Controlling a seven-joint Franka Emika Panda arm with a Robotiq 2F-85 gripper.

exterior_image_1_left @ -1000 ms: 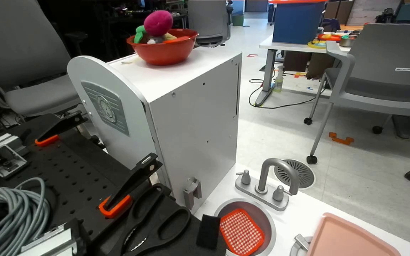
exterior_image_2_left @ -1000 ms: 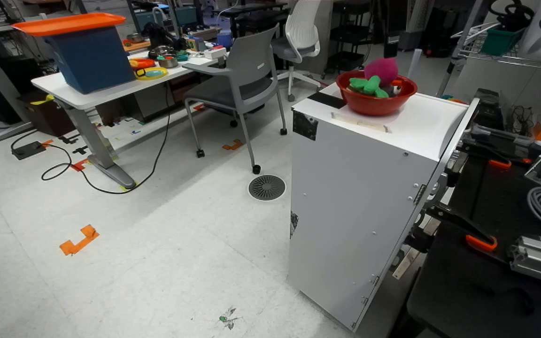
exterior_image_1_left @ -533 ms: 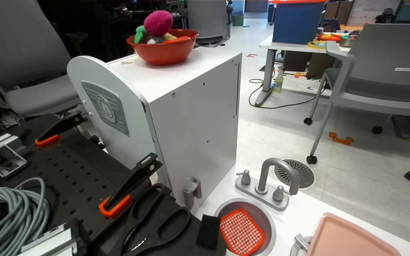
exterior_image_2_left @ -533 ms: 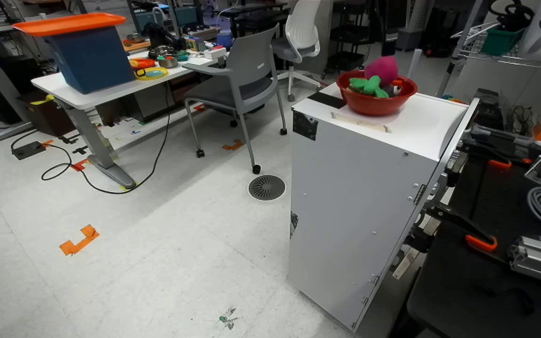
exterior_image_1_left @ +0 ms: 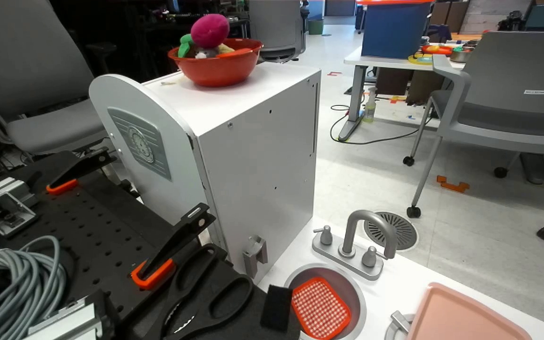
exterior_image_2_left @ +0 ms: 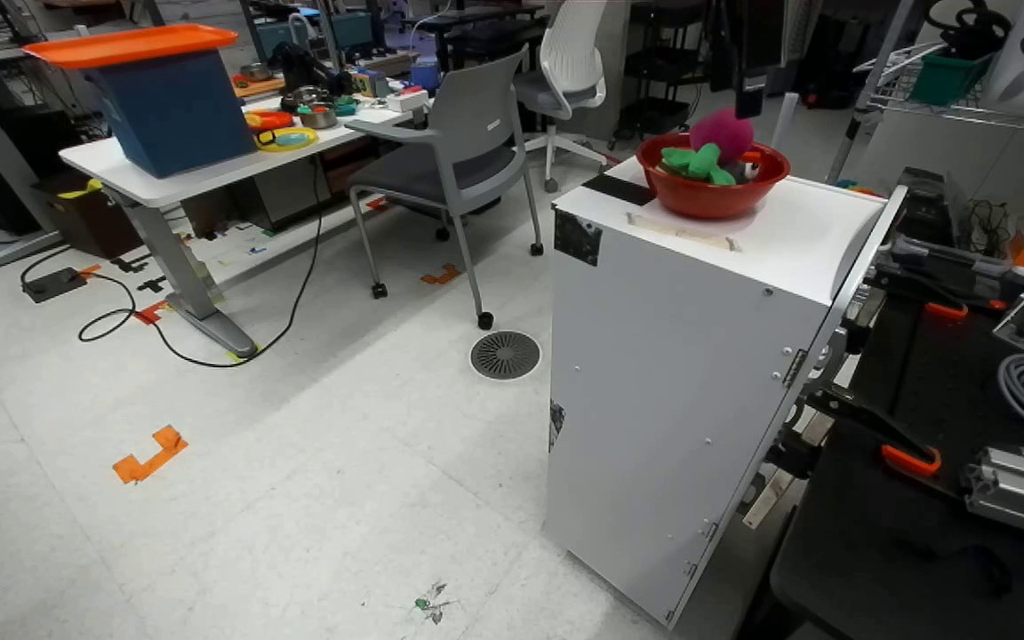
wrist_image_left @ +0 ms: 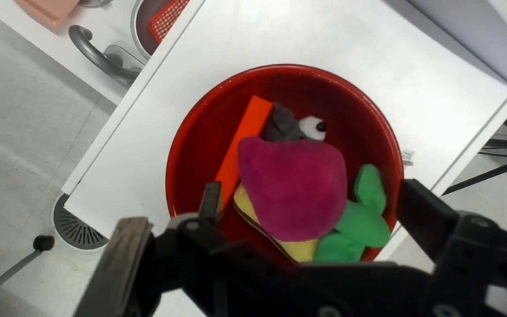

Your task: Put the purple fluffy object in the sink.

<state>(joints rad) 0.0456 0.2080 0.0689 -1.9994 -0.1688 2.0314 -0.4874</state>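
The purple fluffy object, a magenta plush ball (wrist_image_left: 295, 189) with green leaf-like parts beside it, lies on top of other toys in a red bowl (wrist_image_left: 288, 72). It shows in both exterior views (exterior_image_1_left: 210, 30) (exterior_image_2_left: 722, 133). My gripper (wrist_image_left: 310, 187) is open and empty. Its fingers are on either side of the ball in the wrist view, apart from it. In an exterior view the gripper (exterior_image_2_left: 746, 89) hangs just above the ball. The sink is a round grey basin (exterior_image_1_left: 358, 302) with an orange-red mesh piece inside; it also shows partly in the wrist view (wrist_image_left: 138, 26).
The bowl stands on a tall white cabinet (exterior_image_1_left: 262, 137) with a raised curved panel at one side. A silver faucet (exterior_image_1_left: 371, 222) stands behind the sink, and a pink tray (exterior_image_1_left: 465, 316) lies beside it. An orange block (wrist_image_left: 242, 136) and a yellow item (wrist_image_left: 299, 251) share the bowl.
In an exterior view my gripper shows larger and slightly lower above the bowl than before, with more of it in sight. The ball, bowl and sink have not moved.
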